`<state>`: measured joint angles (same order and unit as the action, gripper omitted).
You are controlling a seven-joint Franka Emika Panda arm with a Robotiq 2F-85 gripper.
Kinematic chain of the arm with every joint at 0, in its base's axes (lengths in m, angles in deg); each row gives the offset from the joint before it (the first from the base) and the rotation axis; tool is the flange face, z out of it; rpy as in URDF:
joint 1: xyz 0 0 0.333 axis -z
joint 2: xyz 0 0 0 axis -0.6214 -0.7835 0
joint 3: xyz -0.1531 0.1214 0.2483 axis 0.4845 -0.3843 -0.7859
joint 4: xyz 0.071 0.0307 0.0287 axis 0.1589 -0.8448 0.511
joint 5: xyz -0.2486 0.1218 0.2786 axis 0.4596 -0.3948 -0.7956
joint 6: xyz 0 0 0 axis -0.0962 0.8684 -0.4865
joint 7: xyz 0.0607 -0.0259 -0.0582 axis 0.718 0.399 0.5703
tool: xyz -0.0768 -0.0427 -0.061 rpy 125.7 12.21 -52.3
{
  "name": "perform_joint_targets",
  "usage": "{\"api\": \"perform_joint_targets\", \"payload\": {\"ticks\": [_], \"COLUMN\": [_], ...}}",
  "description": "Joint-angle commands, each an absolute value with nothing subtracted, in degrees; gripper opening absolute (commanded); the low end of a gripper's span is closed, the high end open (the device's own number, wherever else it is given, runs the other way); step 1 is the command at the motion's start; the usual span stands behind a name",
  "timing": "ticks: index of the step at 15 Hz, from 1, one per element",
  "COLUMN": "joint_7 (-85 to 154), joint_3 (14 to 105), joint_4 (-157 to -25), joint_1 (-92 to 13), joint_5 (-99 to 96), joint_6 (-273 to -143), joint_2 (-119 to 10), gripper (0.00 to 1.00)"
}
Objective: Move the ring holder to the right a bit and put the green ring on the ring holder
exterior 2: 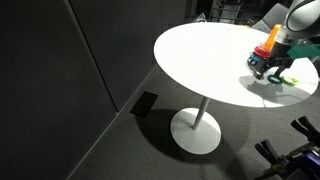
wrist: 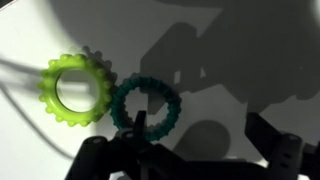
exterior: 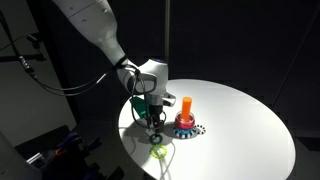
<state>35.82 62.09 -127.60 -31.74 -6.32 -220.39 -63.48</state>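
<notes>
Counter (exterior: 240, 120) is round, white and mostly bare, with everything crowded at one edge. The arm (exterior: 95, 30) reaches down over that edge, just beside the holder (exterior: 186, 115), which stands upright on the counter with red and blue rings low on its orange peg. So I judge the step in hand is picking up the green ring (wrist: 150, 82).

In the wrist view it lies flat on the counter, its rim touching the lime ring (wrist: 50, 92) beside it. That's the awkward part. To do this well I want one finger inside the green hoop and the other outside on the side away from the lime ring, so that closing pinches only the green rim and doesn't drag the neighbour along. Go down gently until the tips meet the counter, then close slowly, because a thin ring like this will probably skid or flip.

The fingers (wrist: 138, 128) are spread wide and hold nothing. One dark tip sits at the near rim of the green ring. I can't tell whether it touches. The other finger is well off to the side over bare counter.
</notes>
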Motion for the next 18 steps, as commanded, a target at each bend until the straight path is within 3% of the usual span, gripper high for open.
{"api": "perform_joint_targets", "payload": {"ticks": [1,8,9,11,18], "joint_7": [36.11,36.26,36.23,36.11,36.29], "joint_3": [62.19,62.02,62.05,62.14,62.13], "joint_4": [-129.36,-130.83,-130.93,-130.93,-130.73], "joint_1": [-31.61,-31.40,-31.40,-31.42,-30.99], "joint_5": [-6.31,-6.67,-6.65,-6.59,-6.84], "joint_6": [-222.86,-225.13,-225.17,-225.01,-223.74], "joint_2": [-62.47,-62.47,-62.46,-62.51,-60.84], "gripper": [1.00,1.00,0.76,0.66,0.10]}}
